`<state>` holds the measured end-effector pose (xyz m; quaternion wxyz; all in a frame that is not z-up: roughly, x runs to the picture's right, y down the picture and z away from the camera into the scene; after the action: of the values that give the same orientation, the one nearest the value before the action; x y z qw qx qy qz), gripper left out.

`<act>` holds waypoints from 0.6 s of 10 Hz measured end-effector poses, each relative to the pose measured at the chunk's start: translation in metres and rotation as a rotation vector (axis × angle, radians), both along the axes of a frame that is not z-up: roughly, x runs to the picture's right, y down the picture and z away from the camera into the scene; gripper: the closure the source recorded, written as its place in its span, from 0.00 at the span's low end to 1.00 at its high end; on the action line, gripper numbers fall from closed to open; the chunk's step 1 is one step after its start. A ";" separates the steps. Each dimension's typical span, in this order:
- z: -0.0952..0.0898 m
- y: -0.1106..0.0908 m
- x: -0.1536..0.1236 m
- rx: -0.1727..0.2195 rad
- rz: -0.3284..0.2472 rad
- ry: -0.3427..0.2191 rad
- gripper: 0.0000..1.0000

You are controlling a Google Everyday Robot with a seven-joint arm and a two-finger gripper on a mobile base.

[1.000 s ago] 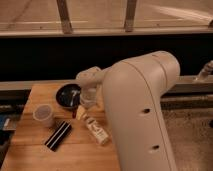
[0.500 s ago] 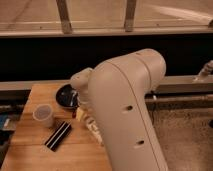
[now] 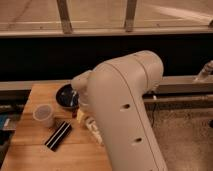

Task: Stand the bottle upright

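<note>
At the lower left of the frame a wooden table [image 3: 30,150] is seen, and nearest on it a flat striped block [image 3: 58,135] is laid at a slant. Just beyond it, toward the left, a pale cup [image 3: 44,115] is stood upright.

To the right of the block, at lower centre, the bottle [image 3: 93,129] is found lying on its side on the table. Only its left part is shown, since the rest is covered by the arm [image 3: 125,115], whose big white link fills the middle and lower right of the frame.

The gripper [image 3: 80,111] is mostly hidden at the arm's left edge, between the bottle and a dark bowl [image 3: 67,96] set farther back. Its jaws are taken to be spread wide, and nothing is seen to be pinched in them (the bottle's visible part rests on the wood).

Compared with a second ago, the arm is swung further forward and to the left, so that more of the table and of the bottle is masked. The block, cup and bowl are left where they were, and the bottle is not seen to be shifted. This is judged to be the approach: the spread jaws are being brought down near the bottle, and the grasp and the tipping upright are not yet done.

Farthest, across the top of the frame, a dark wall and a railed window are seen.
</note>
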<state>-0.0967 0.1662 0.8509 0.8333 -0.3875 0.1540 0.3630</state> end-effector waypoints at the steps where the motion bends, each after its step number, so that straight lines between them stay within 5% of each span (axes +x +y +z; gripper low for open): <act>1: 0.003 0.003 0.001 -0.003 0.016 -0.009 0.20; 6: 0.012 0.009 -0.007 -0.012 0.044 -0.040 0.20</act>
<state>-0.1033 0.1749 0.8632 0.8257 -0.4029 0.1310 0.3725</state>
